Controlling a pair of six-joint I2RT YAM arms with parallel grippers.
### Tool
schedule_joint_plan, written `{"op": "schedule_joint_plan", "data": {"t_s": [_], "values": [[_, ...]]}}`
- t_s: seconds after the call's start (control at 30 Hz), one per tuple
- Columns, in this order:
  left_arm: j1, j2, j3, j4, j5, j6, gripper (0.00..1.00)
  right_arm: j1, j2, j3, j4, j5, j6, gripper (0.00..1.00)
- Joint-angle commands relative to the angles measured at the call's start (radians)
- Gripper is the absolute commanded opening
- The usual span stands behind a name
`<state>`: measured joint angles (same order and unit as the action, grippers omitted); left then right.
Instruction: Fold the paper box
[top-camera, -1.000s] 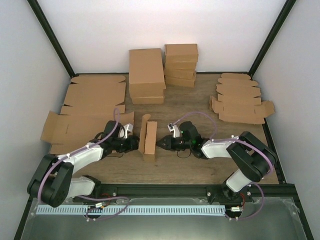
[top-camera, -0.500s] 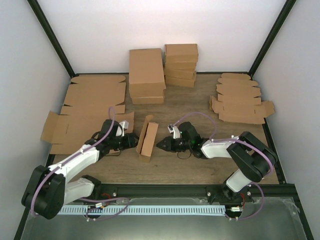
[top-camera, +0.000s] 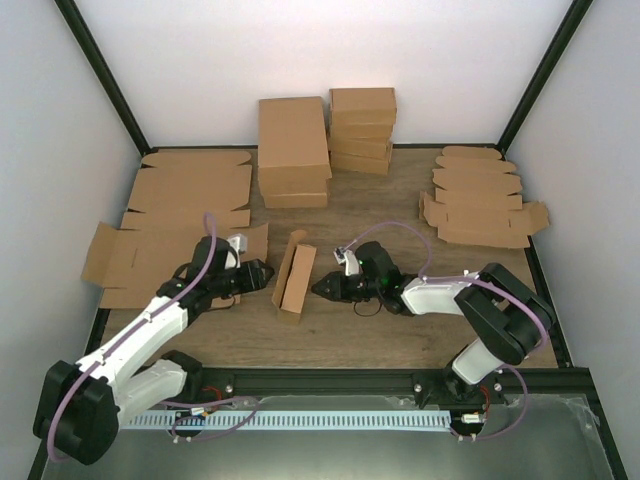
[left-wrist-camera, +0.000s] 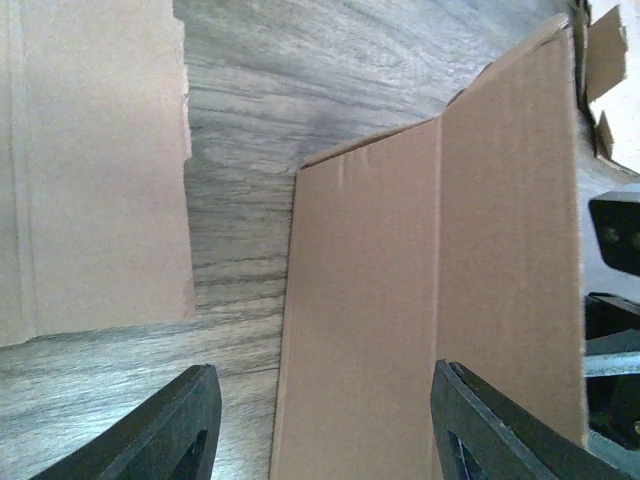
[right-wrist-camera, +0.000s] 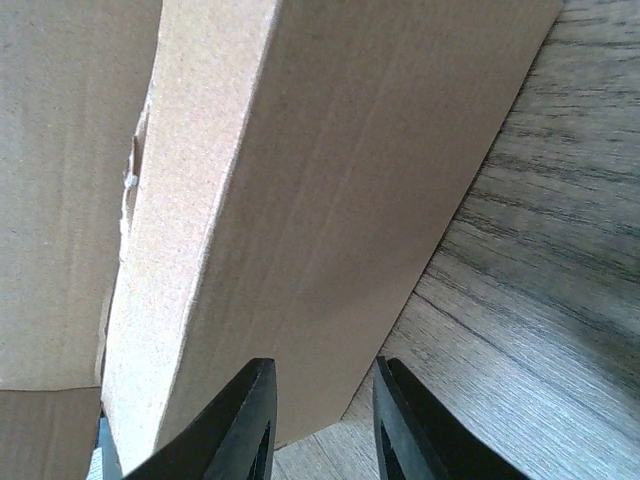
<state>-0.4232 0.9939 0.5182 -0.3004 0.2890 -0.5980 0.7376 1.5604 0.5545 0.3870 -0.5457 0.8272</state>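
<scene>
The left claw (top-camera: 264, 273) sits low over the wooden table (top-camera: 400, 330) with its jaws spread wide. In its wrist view one finger (left-wrist-camera: 190, 420) stands clear over bare wood and the other overlaps the cardboard panel ahead, with nothing clamped. Just beyond its tips, between the two claws, the paper box (top-camera: 294, 273) stands on a long edge, partly formed and leaning. The right claw (top-camera: 320, 288) points at the box's opposite face from just beside it. Its fingers (right-wrist-camera: 245, 420) are only narrowly apart and grip nothing; whether the tips touch the cardboard I cannot tell.

Beside and behind the left claw, on its outer side, large flat carton blanks (top-camera: 170, 215) lie spread out. Well beyond the right claw, toward the far right corner, is a pile of small flat blanks (top-camera: 480, 200). Farthest ahead of both claws, at the back wall, stand a stack of large folded boxes (top-camera: 293, 150) and a stack of smaller folded boxes (top-camera: 362, 130) just beside it.
</scene>
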Motion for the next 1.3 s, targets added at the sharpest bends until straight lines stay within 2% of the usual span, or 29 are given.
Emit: {"op": "schedule_joint_plan", "data": {"t_s": [0.0, 0.2, 0.3, 0.57, 0.63, 0.9, 1.1, 1.27], "values": [[0.001, -0.02, 0.033, -0.011, 0.029, 0.028, 0.6, 0.009, -0.028, 0.032, 0.002, 0.014, -0.005, 0.3], [0.001, -0.016, 0.047, 0.022, 0.129, 0.041, 0.6, 0.009, -0.06, 0.018, 0.004, 0.026, 0.004, 0.36], [0.002, 0.002, 0.054, 0.03, 0.175, 0.046, 0.57, 0.009, -0.074, 0.015, 0.018, 0.02, 0.005, 0.39], [0.002, -0.006, 0.089, -0.002, 0.168, 0.056, 0.56, 0.019, -0.013, 0.064, 0.052, -0.06, -0.006, 0.45], [0.001, -0.008, 0.098, -0.014, 0.161, 0.059, 0.55, 0.028, 0.012, 0.084, 0.033, -0.054, -0.014, 0.44], [0.002, -0.011, 0.123, -0.058, 0.16, 0.09, 0.47, 0.057, 0.109, 0.129, 0.018, -0.055, -0.021, 0.25], [0.001, -0.006, 0.155, -0.11, 0.158, 0.135, 0.45, 0.075, 0.163, 0.154, 0.008, -0.041, -0.019, 0.24], [0.002, 0.046, 0.183, -0.19, 0.096, 0.158, 0.52, 0.085, 0.183, 0.188, -0.047, -0.019, -0.039, 0.24]]}}
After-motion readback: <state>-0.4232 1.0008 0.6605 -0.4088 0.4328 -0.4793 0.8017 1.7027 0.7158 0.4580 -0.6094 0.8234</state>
